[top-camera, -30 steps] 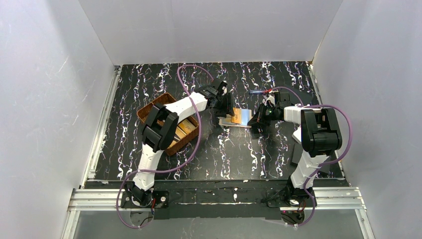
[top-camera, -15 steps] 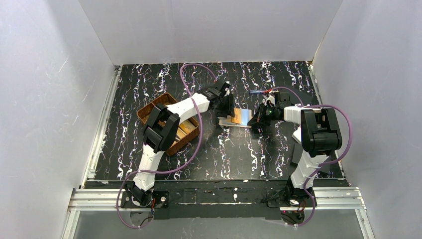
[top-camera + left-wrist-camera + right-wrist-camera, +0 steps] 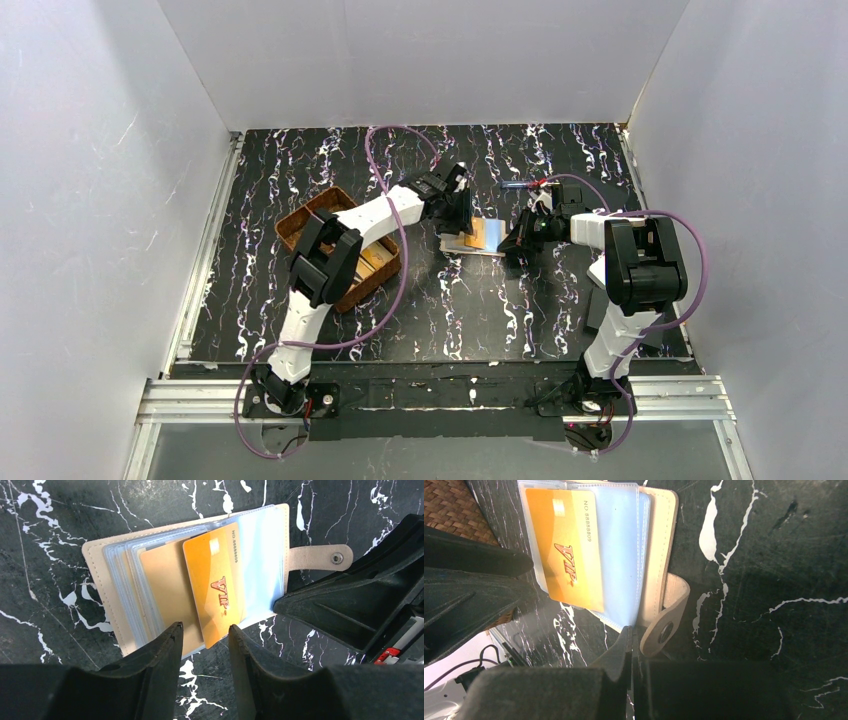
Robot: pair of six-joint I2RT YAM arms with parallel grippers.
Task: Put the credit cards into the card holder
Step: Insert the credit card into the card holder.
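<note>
The beige card holder lies open on the black marbled table, its clear sleeves fanned out. A gold VIP credit card sits partly in a sleeve, and its near end sticks out over the holder's edge. My left gripper is open, and the card's protruding corner shows in the gap between its fingertips, not pinched. My right gripper is shut, its tip resting at the holder's edge beside the snap tab. From above, both grippers flank the holder.
A brown woven tray stands to the left under the left arm, with tan cards in it. A small blue and red pen-like thing lies behind the right gripper. White walls enclose the table on three sides.
My left gripper has narrowed its jaws and edged slightly right towards the holder. The right arm and the holder have not moved.
</note>
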